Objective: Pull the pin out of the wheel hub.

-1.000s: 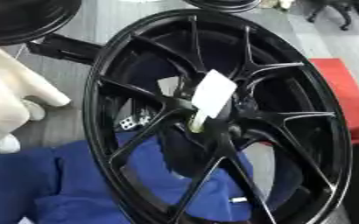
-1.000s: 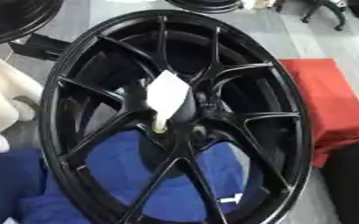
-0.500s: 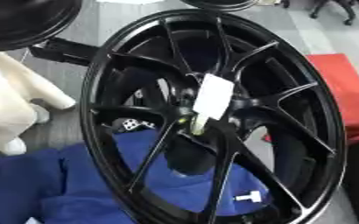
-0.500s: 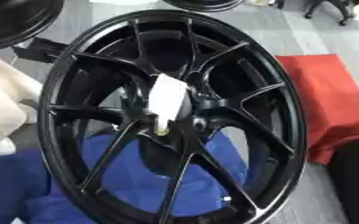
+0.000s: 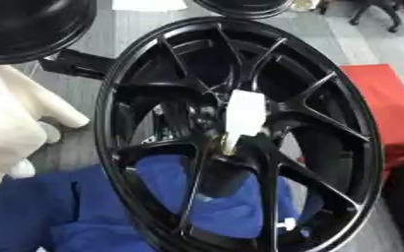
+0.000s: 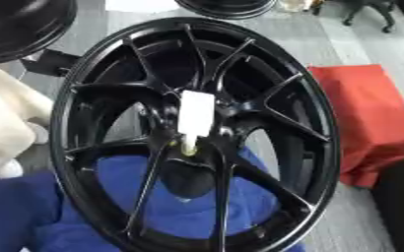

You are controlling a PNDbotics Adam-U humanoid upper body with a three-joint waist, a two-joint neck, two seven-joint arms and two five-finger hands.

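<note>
I see one glossy black wheel hub [image 6: 197, 133] with thin forked spokes, standing tilted and filling most of my view. At its centre sits a single pin [image 6: 195, 118]: a flat white rectangular head with a short yellowish stem below, seated in the bore. Blue cloth [image 6: 33, 216] lies crumpled under the rim from 6 to 8 o'clock, a red soft block [image 6: 369, 118] is just beside the rim at 3 o'clock, and my cream left hand [image 5: 16, 128] sits at 9 o'clock. Two more dark rims [image 5: 24, 24] show at 11 and 12 o'clock. My right hand does not show in my views. The grey floor [image 6: 343, 39] is bare at 1 o'clock.
</note>
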